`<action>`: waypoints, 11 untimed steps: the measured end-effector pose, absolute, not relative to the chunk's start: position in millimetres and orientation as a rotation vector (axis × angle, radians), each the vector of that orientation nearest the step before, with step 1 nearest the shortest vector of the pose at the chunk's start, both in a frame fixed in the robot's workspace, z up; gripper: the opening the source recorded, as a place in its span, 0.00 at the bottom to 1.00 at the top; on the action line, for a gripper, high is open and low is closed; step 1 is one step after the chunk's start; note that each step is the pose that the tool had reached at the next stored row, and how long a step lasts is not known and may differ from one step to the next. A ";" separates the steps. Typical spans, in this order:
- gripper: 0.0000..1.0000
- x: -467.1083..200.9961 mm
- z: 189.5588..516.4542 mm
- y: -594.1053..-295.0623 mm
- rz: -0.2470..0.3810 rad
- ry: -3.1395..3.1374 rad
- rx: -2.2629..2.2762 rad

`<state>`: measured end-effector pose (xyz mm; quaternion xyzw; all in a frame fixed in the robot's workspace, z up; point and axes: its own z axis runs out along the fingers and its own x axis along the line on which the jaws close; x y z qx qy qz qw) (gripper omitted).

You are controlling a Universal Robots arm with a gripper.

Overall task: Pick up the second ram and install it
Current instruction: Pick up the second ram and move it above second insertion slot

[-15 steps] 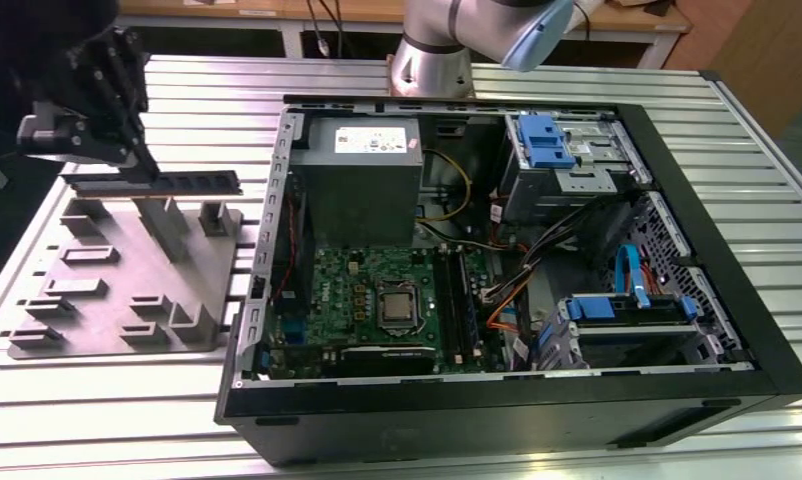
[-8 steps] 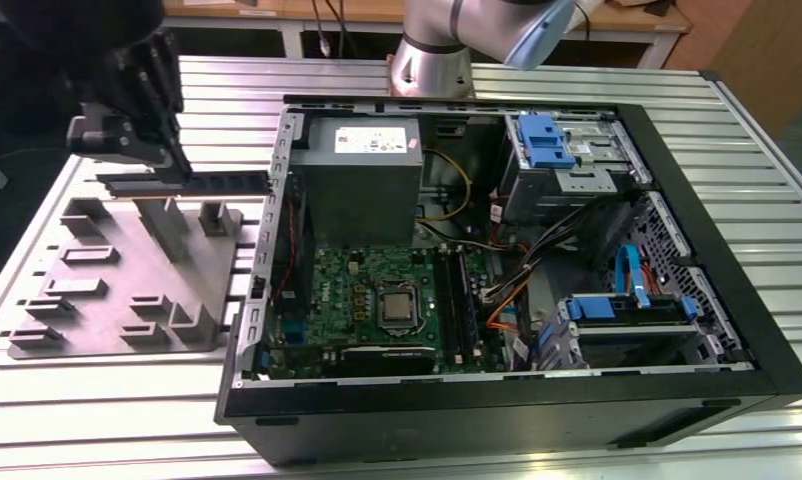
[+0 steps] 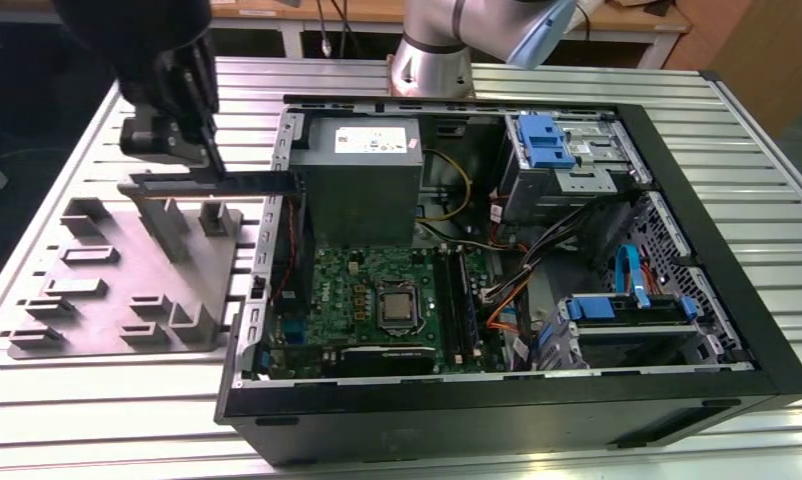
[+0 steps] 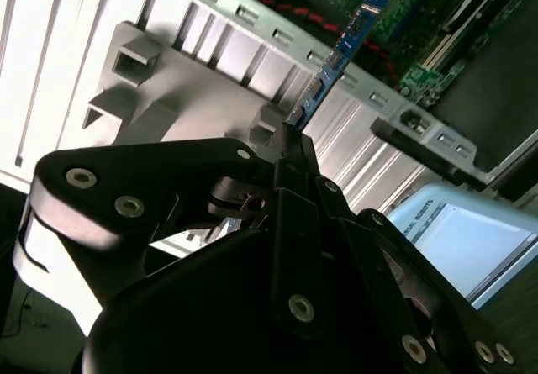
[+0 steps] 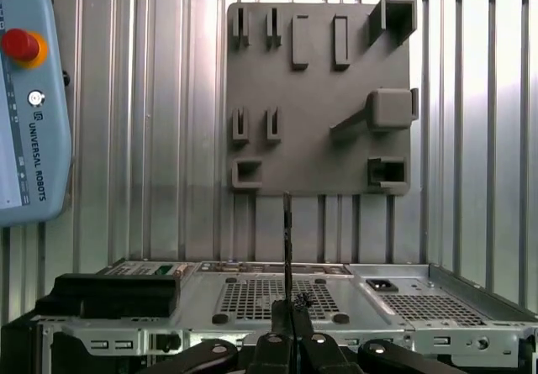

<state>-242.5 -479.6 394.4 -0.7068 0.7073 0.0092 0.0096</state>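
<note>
So yeah, the second ram (image 4: 339, 55) was pinched by the gripper (image 4: 287, 141), long axis pointed straight out; the motherboard (image 3: 361, 290) was seen well off to the exterior view's right.

Case wall (image 3: 292, 135) just beside end effector (image 3: 209, 165); power supply (image 3: 361, 170) and cables (image 3: 508, 300) crowd the motherboard (image 3: 354, 300)

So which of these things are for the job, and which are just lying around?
For the job: claw, shut on the second ram; green motherboard.
Just lying about: grey tray, power supply, blue drive cage, control pendant.
</note>
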 end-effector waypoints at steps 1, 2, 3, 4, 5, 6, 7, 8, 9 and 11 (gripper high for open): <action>0.08 -238.7 394.4 -479.6 0.029 2.208 -2.207; 0.08 -234.9 394.4 -479.6 0.029 2.208 -2.207; 0.08 -231.2 394.3 -479.5 0.029 2.208 -2.207; 0.08 -227.3 394.3 -479.5 0.029 2.208 -2.207; 0.08 -223.4 394.3 -479.5 0.029 2.209 -2.207; 0.08 -219.6 394.3 -479.6 0.029 2.209 -2.207; 0.08 -215.9 394.3 -479.5 0.029 2.209 -2.207; 0.08 -212.3 394.2 -479.6 0.029 2.209 -2.207; 0.08 -208.5 394.2 -479.5 0.029 2.209 -2.207; 0.08 -201.0 394.1 -479.5 0.029 2.209 -2.207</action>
